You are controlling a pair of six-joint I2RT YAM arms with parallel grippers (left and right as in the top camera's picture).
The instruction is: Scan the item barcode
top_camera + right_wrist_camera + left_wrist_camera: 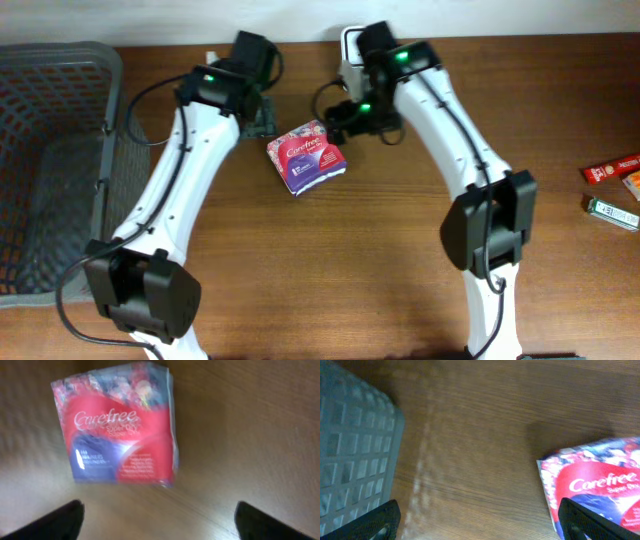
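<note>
**Two pincers open, packet lying free between them**

Both arms reach toward the far middle of the surface (400, 260), and neither holds anything. The left pincer (480, 522) stands with its fingers spread wide, and only bare wood shows between them. The right pincer (160, 520) is spread just as wide and is also empty.

The Carefree packet (307, 156) lies flat on the surface between the two pincers, turned at an angle, with its red and purple brand face up. In the left wrist view its corner sits just beside that pincer's right-hand finger, though I cannot tell whether they touch. In the right wrist view it lies ahead of the fingertips, not between them.

No barcode shows in any view, so it is probably on the underside or a side panel. The step in hand looks like the pick-up, with the scan itself not yet done.

Next, one pincer needs to come down over the soft packet across its narrower width and close gently enough not to crush it. It then has to lift the packet and turn it until the code faces the reader. A white device (350, 45) sits behind the right arm; it may be the scanner, but it is too hidden to say. The grey basket (60, 60) on the left is well apart from the packet.
</note>
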